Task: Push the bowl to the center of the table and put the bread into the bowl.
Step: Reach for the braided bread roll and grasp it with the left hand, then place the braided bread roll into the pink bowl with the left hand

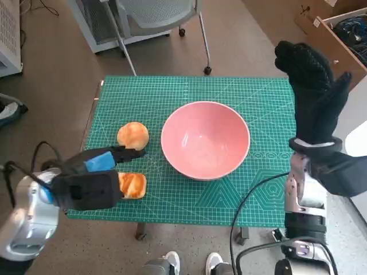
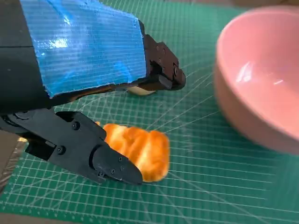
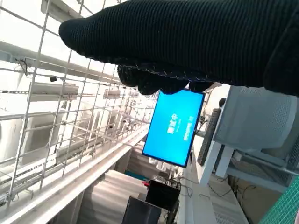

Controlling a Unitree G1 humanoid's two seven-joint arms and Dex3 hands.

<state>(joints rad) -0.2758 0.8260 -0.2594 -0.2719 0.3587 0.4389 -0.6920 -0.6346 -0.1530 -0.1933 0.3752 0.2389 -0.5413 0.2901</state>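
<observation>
We're keeping the pink bowl [image 1: 205,139] mid-table; our left hand [image 1: 94,179], fingers apart, is straddling the bread slice [image 1: 133,185] just beside it for pickup. Right hand [image 1: 312,91] is hanging raised, empty.

You have a green cutting mat [image 1: 241,189] with a white grid covering the tabletop. Beyond its far edge stands a grey office chair [image 1: 157,14] on castors, on a brown floor [image 1: 57,69]. A white cabinet [image 1: 8,34] sits at the far left, a cardboard box [image 1: 338,34] of cables at the far right. In the right wrist view, you see a lit blue screen [image 3: 173,128] and a white wire grid [image 3: 60,116].
</observation>
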